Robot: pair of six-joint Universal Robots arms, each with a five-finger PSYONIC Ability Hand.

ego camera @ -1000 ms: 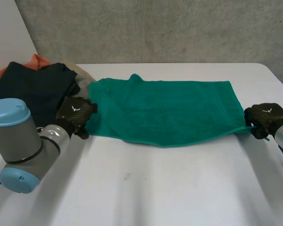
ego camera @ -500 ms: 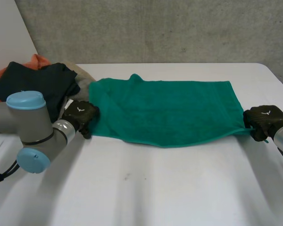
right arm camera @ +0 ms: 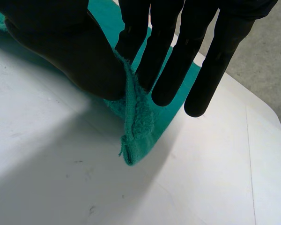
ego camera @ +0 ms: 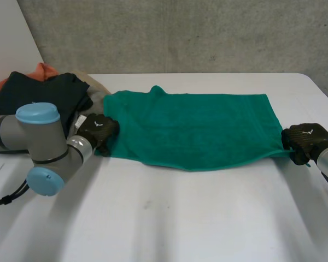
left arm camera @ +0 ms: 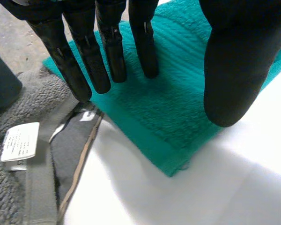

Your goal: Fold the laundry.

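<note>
Fingers [right arm camera: 166, 70] and thumb of the right hand [ego camera: 306, 140] pinch the near right corner of the green towel [ego camera: 197, 128], and the cloth stands bunched between them just above the white table [ego camera: 180, 218]. At the near left corner sits the left hand [ego camera: 98, 130], relaxed and holding nothing: its fingers [left arm camera: 110, 49] reach out straight over the cloth and the thumb stands apart to 1 side, with the corner lying flat under the palm. Whether the fingertips press the cloth I cannot tell. Between the 2 hands the towel lies spread across the table, long side toward the robot, its far edge slightly humped left of the middle. Just beside the left hand lies a grey towel [left arm camera: 23, 108] with a white label [left arm camera: 19, 143]. Beyond it, at the far left, a dark garment [ego camera: 38, 98] rests on an orange cloth [ego camera: 44, 70].
</note>
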